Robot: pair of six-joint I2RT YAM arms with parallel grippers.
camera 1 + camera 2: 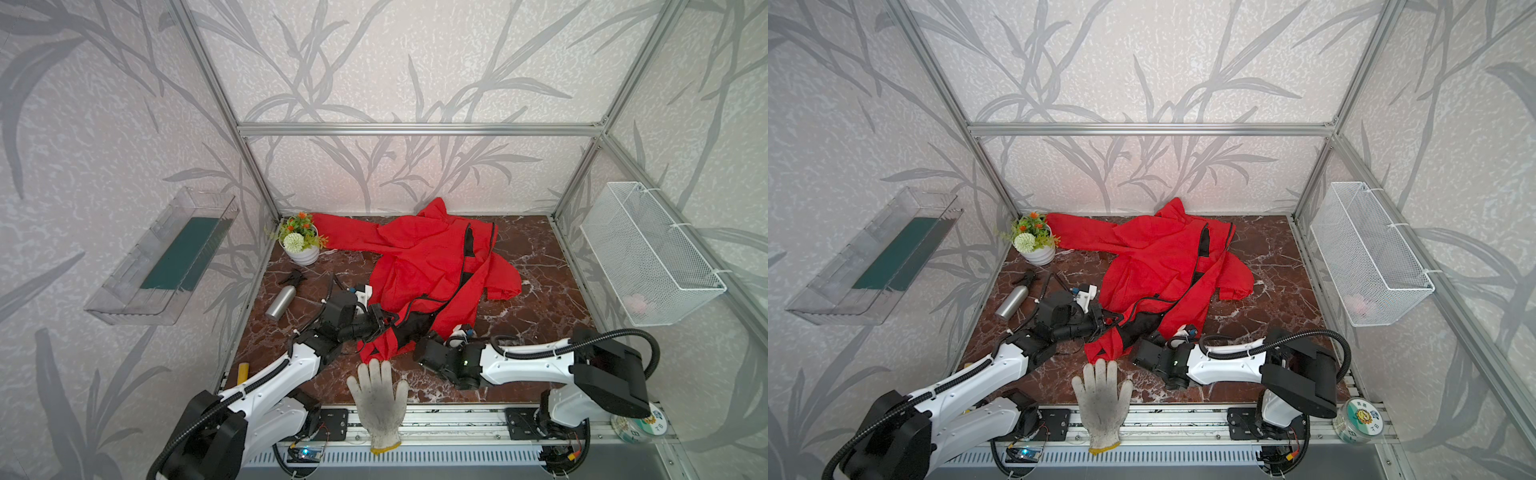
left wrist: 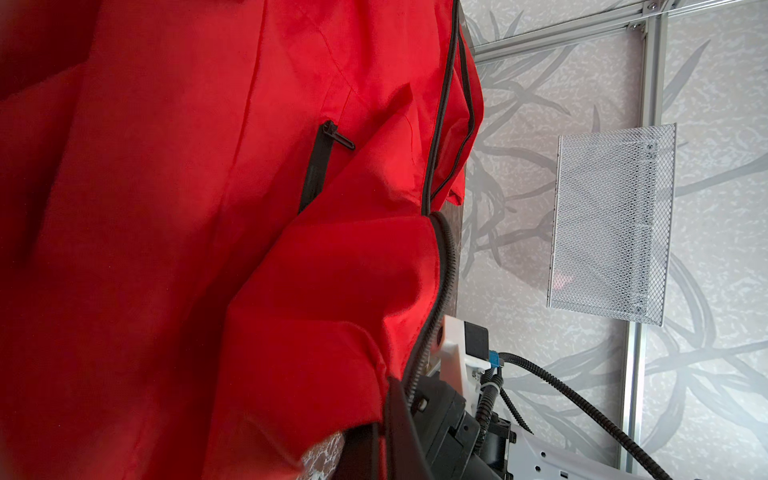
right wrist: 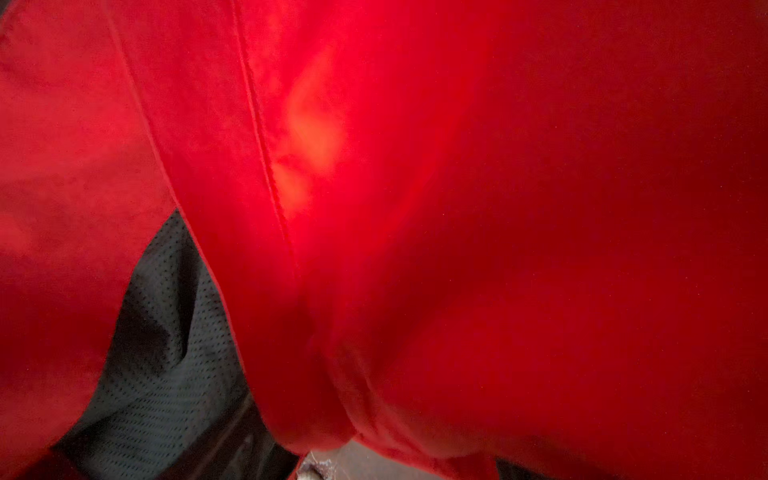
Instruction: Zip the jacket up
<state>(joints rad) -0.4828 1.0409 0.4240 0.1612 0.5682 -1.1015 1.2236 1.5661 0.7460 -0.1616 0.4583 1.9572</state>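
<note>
Left arm (image 1: pixel 291 365): stretched forward, wrist rolled sideways.
Left gripper (image 1: pixel 384 323): jaws closed, pinching the jacket (image 1: pixel 428 266) hem at their tips.
Right arm (image 1: pixel 528 361): elbow bent, forearm reaching across leftward.
Right gripper (image 1: pixel 430 337): tips buried under jacket cloth; jaw state hidden.

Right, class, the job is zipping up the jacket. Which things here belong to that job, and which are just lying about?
Belongs to the job: jacket, front zipper.

Just lying about: white glove, spray bottle, flower pot, wire basket, clear wall tray.
</note>
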